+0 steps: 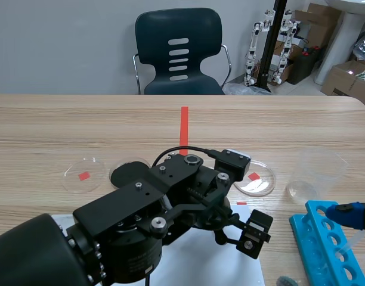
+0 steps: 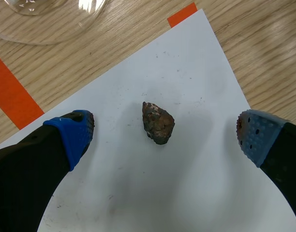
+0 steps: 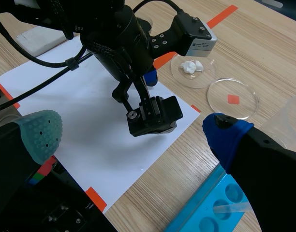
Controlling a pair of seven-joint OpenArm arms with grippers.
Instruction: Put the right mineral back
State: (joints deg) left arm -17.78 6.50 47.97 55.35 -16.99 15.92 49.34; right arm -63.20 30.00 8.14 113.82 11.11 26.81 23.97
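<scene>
lying between the wide-apart left fingers (image 2: 70, 137) is a lumpy, dark, rust-flecked mineral (image 2: 158, 123).

Landmark: paper sheet (image 2: 196, 82), laid on the surface (image 1: 51, 125). On the sheet the mineral (image 2: 158, 123) is found, between the parted fingers of the left tool (image 2: 163, 133) lowered around it. Beyond the sheet's far right corner a dish (image 1: 254, 177) is set; beyond its far left, a second dish (image 1: 84, 174). Right of the sheet a tube rack (image 1: 322, 244) is placed, with a beaker (image 1: 316, 173) behind it and the right tool (image 3: 132, 137) held over it.
</scene>
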